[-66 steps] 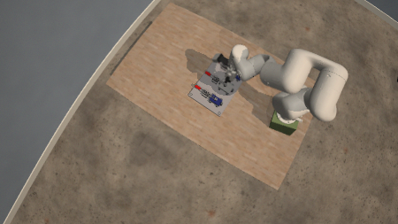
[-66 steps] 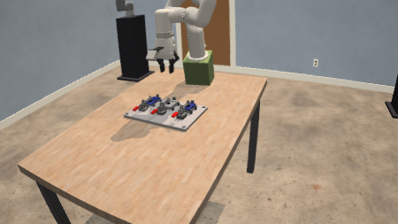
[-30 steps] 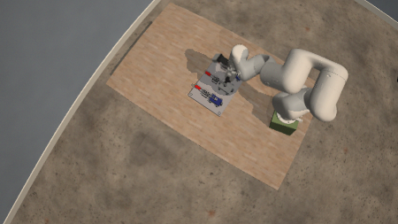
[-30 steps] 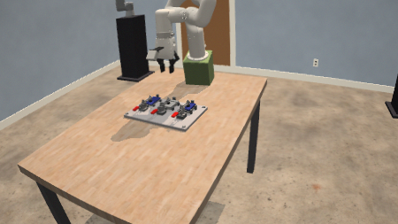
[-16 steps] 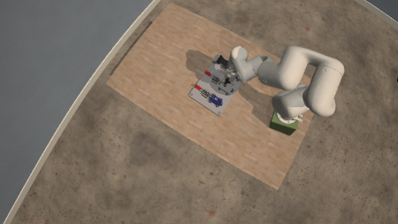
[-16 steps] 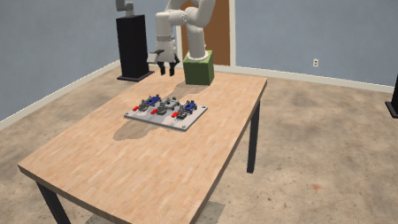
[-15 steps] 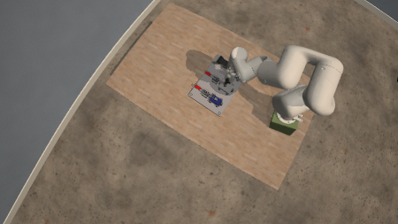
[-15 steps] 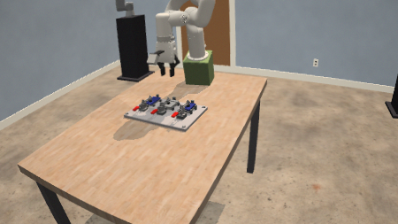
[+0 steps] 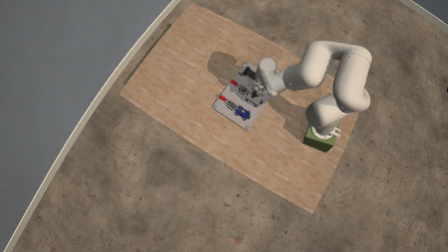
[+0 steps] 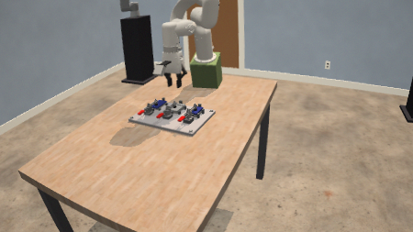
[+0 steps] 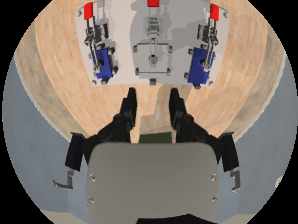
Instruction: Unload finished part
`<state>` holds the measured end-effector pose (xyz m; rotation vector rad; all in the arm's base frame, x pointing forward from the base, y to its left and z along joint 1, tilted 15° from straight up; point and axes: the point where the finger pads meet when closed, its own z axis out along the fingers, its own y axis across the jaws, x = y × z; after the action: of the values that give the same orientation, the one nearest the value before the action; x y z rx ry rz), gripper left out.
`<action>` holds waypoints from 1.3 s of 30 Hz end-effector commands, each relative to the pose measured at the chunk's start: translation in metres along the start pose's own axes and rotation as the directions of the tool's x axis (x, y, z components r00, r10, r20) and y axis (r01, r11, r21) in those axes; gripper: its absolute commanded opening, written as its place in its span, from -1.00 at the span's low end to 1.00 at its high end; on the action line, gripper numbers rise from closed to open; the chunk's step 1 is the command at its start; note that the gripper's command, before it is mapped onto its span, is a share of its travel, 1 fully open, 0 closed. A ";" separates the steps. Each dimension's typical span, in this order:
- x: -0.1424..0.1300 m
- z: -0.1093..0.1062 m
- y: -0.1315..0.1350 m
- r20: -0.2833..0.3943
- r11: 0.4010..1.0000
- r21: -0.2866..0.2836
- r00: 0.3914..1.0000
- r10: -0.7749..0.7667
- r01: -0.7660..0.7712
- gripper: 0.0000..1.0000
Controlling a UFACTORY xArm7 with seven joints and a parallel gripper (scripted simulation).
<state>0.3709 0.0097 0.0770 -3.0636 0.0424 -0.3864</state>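
— What's on the fixture plate [image 10: 202,122], going left to right?

— From where I stand, a blue blank [image 10: 158,104] in the left nest, the grey finished part [image 10: 175,106] in the middle nest, and a second blue blank [image 10: 197,109] in the right nest. Each has a toggle clamp with a red handle [image 10: 140,111] sticking out toward the plate's near edge.

— And the end effector [image 10: 173,80]?

— Hanging in the air behind the plate, well above the bench [image 10: 115,175], fingers pointing down, partly spread, with nothing between them.

— The arm itself?

— It rises from a green pedestal [image 10: 212,78] behind the plate, toward the bench's far edge.
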 end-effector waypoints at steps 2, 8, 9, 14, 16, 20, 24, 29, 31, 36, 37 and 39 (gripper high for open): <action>0.004 0.001 0.000 -0.003 1.000 -0.003 1.000 0.000 0.000 -0.05; 0.014 0.001 0.000 -0.003 1.000 -0.003 1.000 0.000 0.000 -0.05; 0.018 0.001 0.000 -0.003 1.000 -0.003 1.000 0.000 0.000 -0.05; 0.044 0.001 0.000 -0.003 1.000 -0.003 1.000 0.000 0.000 -0.05; 0.055 0.001 0.000 -0.003 1.000 -0.003 1.000 0.000 0.000 -0.05; 0.078 0.001 0.000 -0.003 1.000 -0.003 1.000 0.000 0.000 -0.05; 0.095 0.001 0.000 -0.003 1.000 -0.003 1.000 0.000 0.000 -0.05; 0.117 0.000 0.000 -0.003 1.000 -0.003 1.000 0.000 0.000 -0.05; 0.127 0.000 0.000 -0.003 1.000 -0.003 1.000 0.000 0.000 -0.05; 0.137 0.000 0.000 -0.003 1.000 -0.003 1.000 0.000 0.000 -0.05; 0.138 0.000 0.000 -0.003 1.000 -0.003 1.000 0.000 0.000 -0.05; 0.138 0.000 0.000 -0.003 1.000 -0.003 1.000 0.000 0.000 -0.05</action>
<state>0.5004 0.0039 0.1091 -3.0569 0.0411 -0.3955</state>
